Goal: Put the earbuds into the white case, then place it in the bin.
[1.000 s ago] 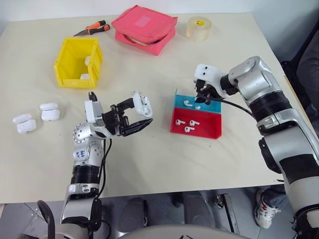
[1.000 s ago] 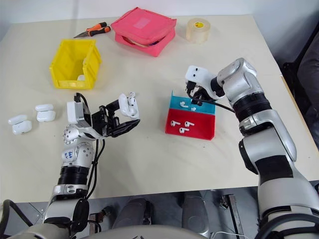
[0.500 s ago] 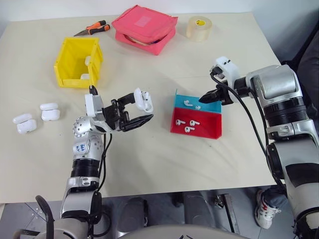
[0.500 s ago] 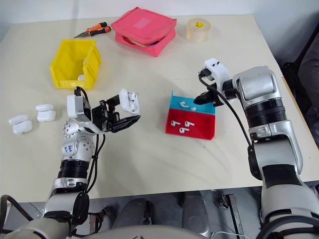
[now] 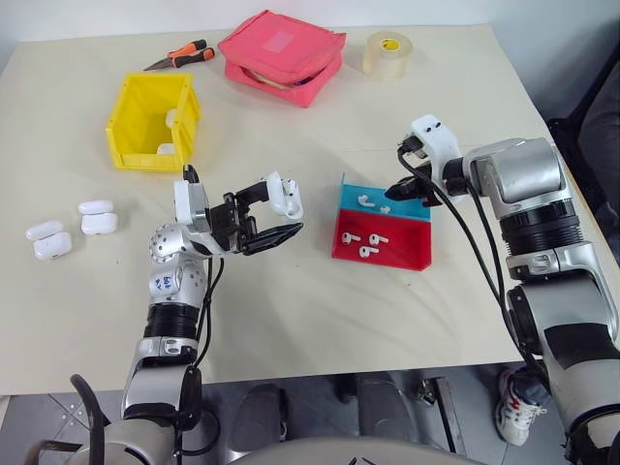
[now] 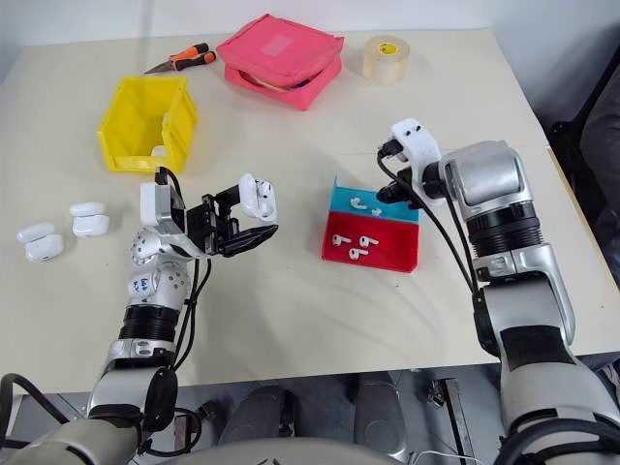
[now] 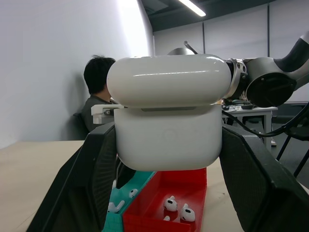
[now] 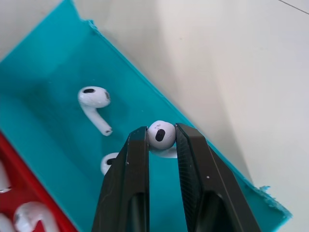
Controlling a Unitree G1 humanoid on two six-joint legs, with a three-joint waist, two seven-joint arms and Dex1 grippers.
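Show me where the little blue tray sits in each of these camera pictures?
Left eye: blue tray right of centre, behind the red tray.
Right eye: right of centre.
Left wrist: low, under the white case.
Right wrist: beneath the right gripper.
Shared landmark: the adjoining red tray.

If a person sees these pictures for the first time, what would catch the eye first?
Probably the open white case held up above the table in the left end effector, with the bright yellow bin at the far left behind it. Next, the right end effector reaching for one earbud in the blue tray, which adjoins the red tray.
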